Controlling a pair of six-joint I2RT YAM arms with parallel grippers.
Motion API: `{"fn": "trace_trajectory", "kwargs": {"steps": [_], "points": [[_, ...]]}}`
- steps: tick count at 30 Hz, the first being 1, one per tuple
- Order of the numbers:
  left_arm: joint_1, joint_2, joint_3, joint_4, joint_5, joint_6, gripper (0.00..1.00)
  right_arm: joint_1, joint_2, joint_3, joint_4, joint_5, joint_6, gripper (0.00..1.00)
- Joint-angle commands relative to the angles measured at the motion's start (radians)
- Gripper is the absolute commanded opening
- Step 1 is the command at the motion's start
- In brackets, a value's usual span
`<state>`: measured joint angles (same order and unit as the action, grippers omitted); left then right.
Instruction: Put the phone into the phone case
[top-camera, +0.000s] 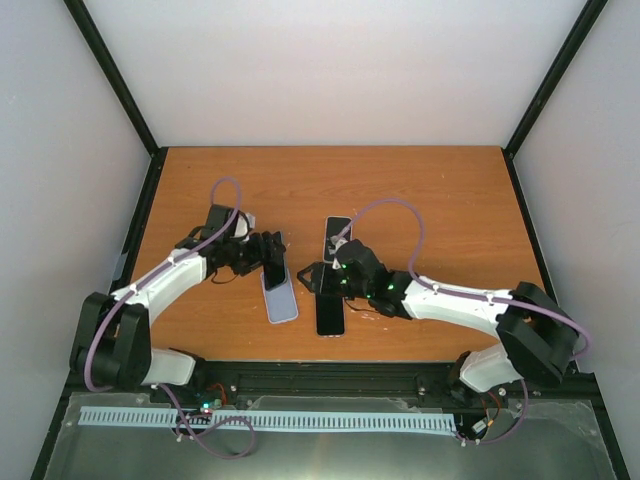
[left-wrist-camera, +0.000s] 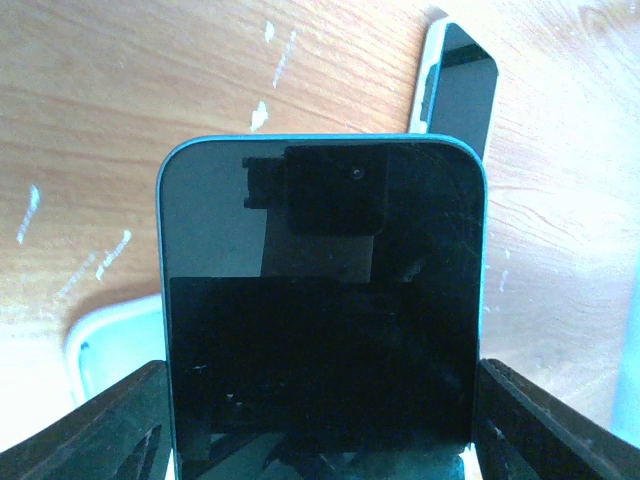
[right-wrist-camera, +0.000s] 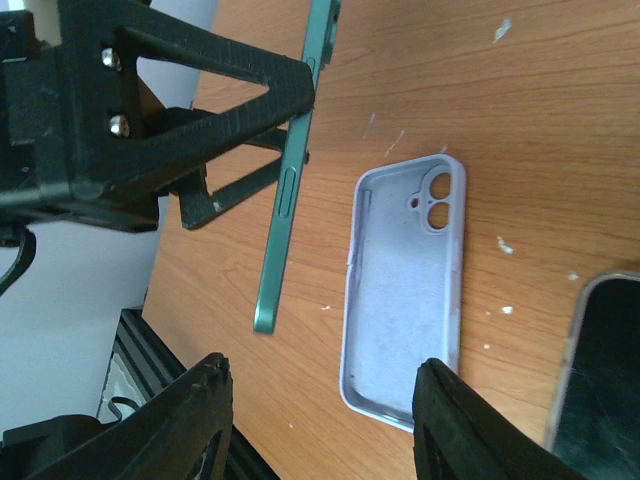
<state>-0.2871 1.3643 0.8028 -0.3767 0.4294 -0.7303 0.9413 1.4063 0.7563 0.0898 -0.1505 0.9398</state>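
Green phone (left-wrist-camera: 320, 300) pinched in left gripper (top-camera: 268, 262); case (top-camera: 281, 300) at 6 o'clock, lying 12-to-6. Right gripper (right-wrist-camera: 322, 390) spread, empty.

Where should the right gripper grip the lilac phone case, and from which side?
Probably pinch the phone case by its long wall facing the right arm, from above. It lies flat, cavity up, so only thin walls offer grip; the left gripper holds the phone at the other side.

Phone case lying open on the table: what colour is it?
The phone case is pale lavender; the right wrist view shows it best.
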Motion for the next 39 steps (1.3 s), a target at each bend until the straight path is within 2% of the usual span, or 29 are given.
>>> {"fn": "trace_trajectory", "kwargs": {"steps": [1,15,22,28,31,34,39], "points": [[0.000,-0.081,-0.047,0.108,0.082,-0.070,0.64,0.031,0.064,0.048,0.058,-0.014,0.020,0.49],[-0.012,-0.135,-0.128,0.146,0.106,-0.098,0.64,0.053,0.232,0.136,0.073,-0.083,0.037,0.41],[-0.014,-0.148,-0.139,0.156,0.112,-0.105,0.64,0.063,0.277,0.155,0.083,-0.096,0.036,0.28],[-0.014,-0.157,-0.155,0.145,0.107,-0.102,0.65,0.064,0.288,0.142,0.095,-0.098,0.043,0.10],[-0.014,-0.172,-0.160,0.124,0.094,-0.097,0.72,0.066,0.284,0.122,0.111,-0.101,0.049,0.04],[-0.013,-0.194,-0.164,0.111,0.082,-0.099,0.84,0.067,0.279,0.106,0.123,-0.110,0.056,0.03],[-0.012,-0.228,-0.159,0.086,0.059,-0.093,0.99,0.075,0.272,0.070,0.131,-0.125,0.071,0.03]]}}
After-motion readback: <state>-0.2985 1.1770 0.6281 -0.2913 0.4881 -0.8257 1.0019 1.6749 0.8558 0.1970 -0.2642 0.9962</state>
